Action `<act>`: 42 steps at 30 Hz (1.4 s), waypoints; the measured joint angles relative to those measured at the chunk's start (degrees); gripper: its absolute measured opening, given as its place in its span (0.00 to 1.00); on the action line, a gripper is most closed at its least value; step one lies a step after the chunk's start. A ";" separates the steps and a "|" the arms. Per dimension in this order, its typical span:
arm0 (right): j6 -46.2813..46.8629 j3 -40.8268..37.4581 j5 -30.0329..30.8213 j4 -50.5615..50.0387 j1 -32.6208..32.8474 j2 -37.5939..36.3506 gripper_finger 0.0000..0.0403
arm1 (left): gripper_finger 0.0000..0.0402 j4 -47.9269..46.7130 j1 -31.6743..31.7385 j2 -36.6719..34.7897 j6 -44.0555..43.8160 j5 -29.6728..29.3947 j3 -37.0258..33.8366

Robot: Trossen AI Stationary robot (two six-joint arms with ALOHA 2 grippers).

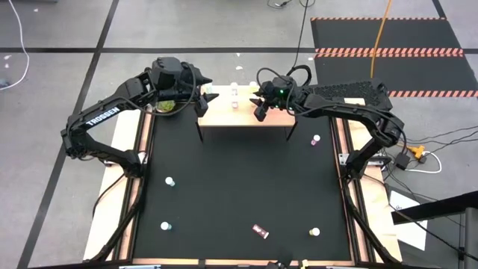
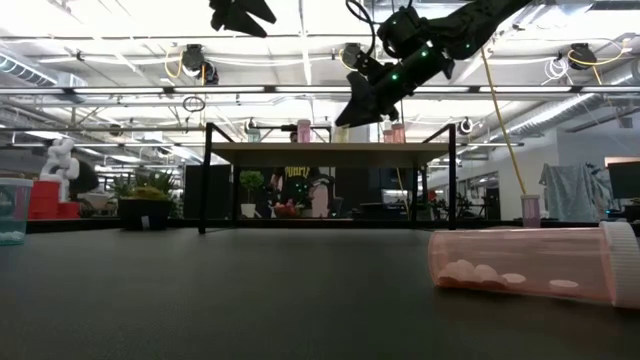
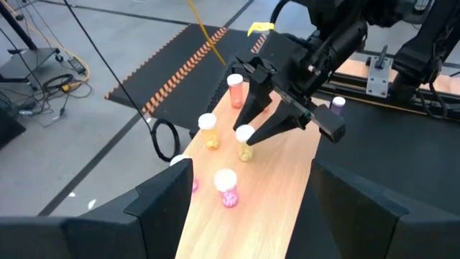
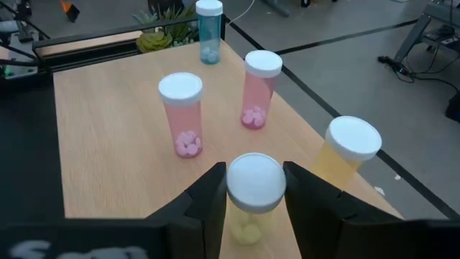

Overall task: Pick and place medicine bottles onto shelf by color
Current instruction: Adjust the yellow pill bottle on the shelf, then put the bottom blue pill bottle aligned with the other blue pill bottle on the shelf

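A: What lies nearest on the surface (image 1: 239, 194)?

B: A pink bottle (image 2: 530, 266) on its side at the near edge, with pills inside. Other small bottles stand scattered on the black mat, one near left (image 1: 166, 226), one near right (image 1: 315, 232), one farther left (image 1: 170, 181).

A: And farther back?

B: The shelf (image 1: 243, 116) stands at the far edge. On it, the right gripper (image 4: 255, 188) has its fingers on either side of a yellow bottle (image 4: 253, 198), touching its white cap, so it is grasping that bottle, which stands upright on the board.

A: What is around it?

B: A second yellow bottle (image 4: 348, 155) just beside it, two pink bottles (image 4: 183, 115) beyond, and a blue bottle (image 4: 209, 32) at the board's other end, near a potted plant (image 4: 162, 32).

A: The left gripper (image 1: 208, 93)?

B: Released, jaws apart, hovering above the shelf's left end and holding nothing.
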 joint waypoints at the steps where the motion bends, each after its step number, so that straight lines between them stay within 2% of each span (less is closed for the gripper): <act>1: -0.01 0.00 0.01 -0.12 -0.01 -0.02 0.31 | 0.69 -0.13 0.00 0.00 0.00 0.00 0.00; 14: 0.97 -0.09 0.05 -0.47 -0.12 -0.45 0.48 | 0.70 -0.09 0.00 0.00 -0.04 -0.94 0.00; 24: 1.59 -0.09 0.05 -4.42 -0.10 -8.79 0.55 | 0.70 -0.09 0.00 -0.03 0.03 -3.72 0.00; 29: 3.17 -0.09 1.72 -14.15 0.63 -17.41 0.56 | 0.70 0.31 0.02 -1.70 -0.04 -5.47 0.00; 35: 8.06 -0.02 13.24 -39.53 1.43 -29.37 0.56 | 0.70 4.26 0.00 -2.82 -3.20 -6.01 0.02; 39: 14.60 -0.02 13.57 -52.31 1.06 -35.26 0.56 | 0.70 6.43 0.00 -2.15 -6.66 -6.10 0.04; 42: 14.88 -0.02 13.42 -58.46 1.21 -37.38 0.56 | 0.70 7.50 -0.24 -0.46 -8.34 -6.07 0.04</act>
